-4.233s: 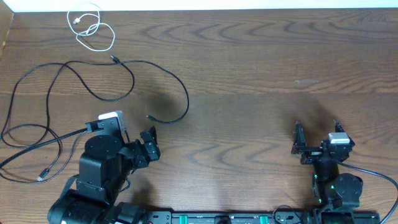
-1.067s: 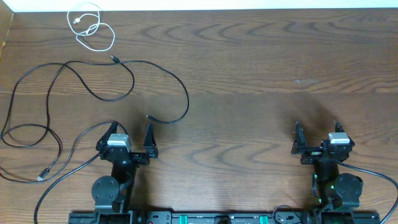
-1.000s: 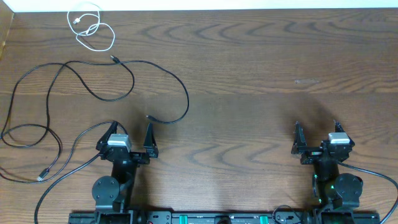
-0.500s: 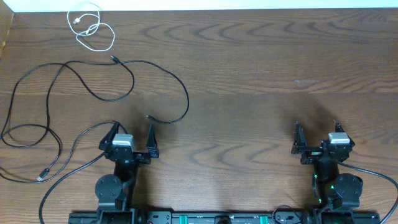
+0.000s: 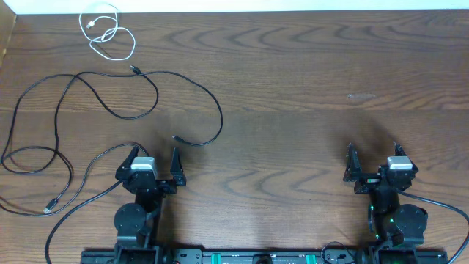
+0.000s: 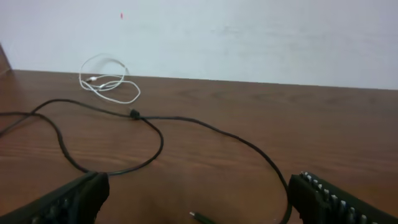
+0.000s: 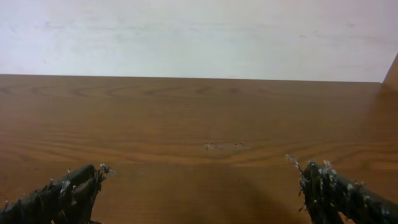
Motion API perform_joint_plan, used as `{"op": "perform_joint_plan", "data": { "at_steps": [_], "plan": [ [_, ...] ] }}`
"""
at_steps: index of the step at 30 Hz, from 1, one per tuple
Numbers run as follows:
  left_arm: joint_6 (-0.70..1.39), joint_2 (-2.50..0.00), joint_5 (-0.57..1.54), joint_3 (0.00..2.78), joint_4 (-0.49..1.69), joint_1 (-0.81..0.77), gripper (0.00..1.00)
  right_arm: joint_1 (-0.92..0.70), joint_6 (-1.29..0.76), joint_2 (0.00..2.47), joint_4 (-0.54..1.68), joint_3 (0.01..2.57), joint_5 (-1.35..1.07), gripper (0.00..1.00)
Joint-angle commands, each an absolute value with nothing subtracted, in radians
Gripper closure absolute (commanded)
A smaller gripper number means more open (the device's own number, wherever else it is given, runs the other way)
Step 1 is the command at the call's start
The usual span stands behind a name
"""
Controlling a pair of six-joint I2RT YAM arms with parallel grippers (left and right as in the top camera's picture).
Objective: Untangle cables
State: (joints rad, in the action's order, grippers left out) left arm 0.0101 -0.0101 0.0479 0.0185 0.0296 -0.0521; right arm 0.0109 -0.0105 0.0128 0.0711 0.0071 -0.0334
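Observation:
The short white cable [image 5: 106,33] lies coiled at the table's far left corner, apart from the rest; the left wrist view shows the white cable [image 6: 109,84] near the wall. Long black cables [image 5: 154,84] loop across the left half, one plug end [image 5: 176,138] lying just ahead of my left gripper [image 5: 154,154]. In the left wrist view the black cable [image 6: 155,134] curves ahead and that plug [image 6: 202,218] rests between the open fingers [image 6: 74,199]. My left gripper [image 6: 199,186] holds nothing. My right gripper [image 5: 372,150] stands open at the near right, far from the cables, over bare wood [image 7: 200,173].
Another black loop [image 5: 37,158] with a plug [image 5: 48,210] lies by the left table edge. The left arm's thicker cord [image 5: 80,187] trails beside it toward the front. A pale wall [image 7: 199,37] runs behind the table's far edge.
The left arm, folded over to the left four seconds ago, has drawn back to its base; over the last second it shifted slightly right. Cables and right arm are unmoved.

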Motion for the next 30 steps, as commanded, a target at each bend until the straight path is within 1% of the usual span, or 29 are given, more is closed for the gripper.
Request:
{"op": "perform_joint_plan", "data": {
  "at_steps": [1, 16, 30],
  "plan": [
    [0.046, -0.001, -0.007, 0.004, 0.073, -0.059, 0.02, 0.010, 0.001, 0.011, 0.078, 0.006, -0.030, 0.01],
    [-0.050, -0.001, 0.067, 0.004, 0.070, -0.058, 0.02, 0.010, 0.001, 0.011, 0.078, 0.006, -0.030, 0.01],
    [-0.052, -0.001, 0.046, 0.004, 0.071, -0.058, 0.02, 0.010, 0.001, 0.011, 0.078, 0.006, -0.030, 0.01]
  ]
}}
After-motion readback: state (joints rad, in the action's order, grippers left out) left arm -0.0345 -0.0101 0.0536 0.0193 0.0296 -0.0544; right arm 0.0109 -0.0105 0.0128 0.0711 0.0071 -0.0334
